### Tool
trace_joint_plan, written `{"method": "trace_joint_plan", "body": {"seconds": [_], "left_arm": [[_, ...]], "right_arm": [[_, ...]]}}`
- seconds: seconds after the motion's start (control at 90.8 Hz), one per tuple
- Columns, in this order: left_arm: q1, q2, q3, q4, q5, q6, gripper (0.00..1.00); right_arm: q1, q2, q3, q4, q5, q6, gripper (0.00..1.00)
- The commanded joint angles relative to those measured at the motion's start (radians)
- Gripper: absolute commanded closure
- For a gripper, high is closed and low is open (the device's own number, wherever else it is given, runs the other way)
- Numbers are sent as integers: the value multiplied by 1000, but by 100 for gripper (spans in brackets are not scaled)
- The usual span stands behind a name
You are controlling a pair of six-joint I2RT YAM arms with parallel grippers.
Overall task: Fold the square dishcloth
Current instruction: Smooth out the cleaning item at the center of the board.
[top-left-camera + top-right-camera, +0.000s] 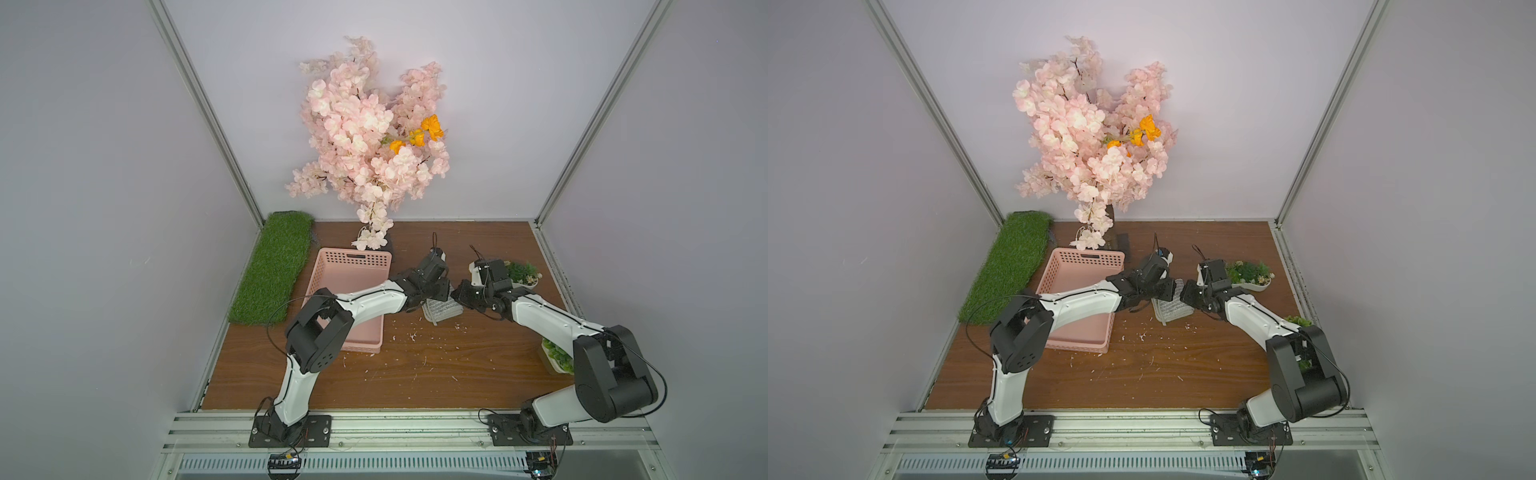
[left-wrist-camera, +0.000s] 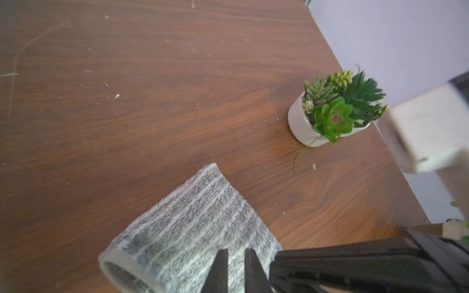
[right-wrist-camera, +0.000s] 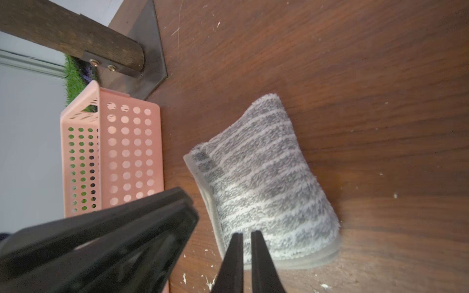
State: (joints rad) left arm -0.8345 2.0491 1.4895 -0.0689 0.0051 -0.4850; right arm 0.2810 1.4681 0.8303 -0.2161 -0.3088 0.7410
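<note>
The square dishcloth (image 1: 442, 312) (image 1: 1170, 311), grey with thin white stripes, lies folded over on the wooden table, to the right of the pink basket. My left gripper (image 1: 438, 293) (image 1: 1163, 291) comes down on its left side. In the left wrist view that gripper (image 2: 236, 251) is part open above the dishcloth (image 2: 193, 228), and a looped edge curls up beside it. My right gripper (image 1: 460, 297) (image 1: 1188, 298) meets the cloth from the right. In the right wrist view this gripper (image 3: 246, 233) stands nearly closed over a hemmed corner of the dishcloth (image 3: 266, 182), with fabric in the narrow gap.
The pink basket (image 1: 353, 259) (image 3: 127, 152) sits left of the cloth, partly under my left arm. A green grass mat (image 1: 274, 270) lies along the left wall. A pink blossom tree (image 1: 370, 137) stands at the back. Potted plants sit at the right (image 1: 521, 274) (image 1: 557, 357) (image 2: 330, 114).
</note>
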Motion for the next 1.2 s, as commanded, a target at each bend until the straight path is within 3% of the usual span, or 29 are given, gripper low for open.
{"method": "trace_joint_plan", "body": {"seconds": [0.0, 0.297, 0.936, 1.189], "left_arm": [[29, 25, 23, -28, 27, 26, 84], [67, 48, -55, -10, 40, 3, 84], [102, 81, -72, -25, -17, 2, 85], [101, 23, -56, -32, -19, 42, 74]], "right_arm": [[-3, 8, -16, 53, -44, 3, 90], [-20, 40, -52, 78, -38, 9, 89], [-46, 128, -142, 147, -48, 6, 90], [-46, 85, -101, 94, -54, -13, 89]]}}
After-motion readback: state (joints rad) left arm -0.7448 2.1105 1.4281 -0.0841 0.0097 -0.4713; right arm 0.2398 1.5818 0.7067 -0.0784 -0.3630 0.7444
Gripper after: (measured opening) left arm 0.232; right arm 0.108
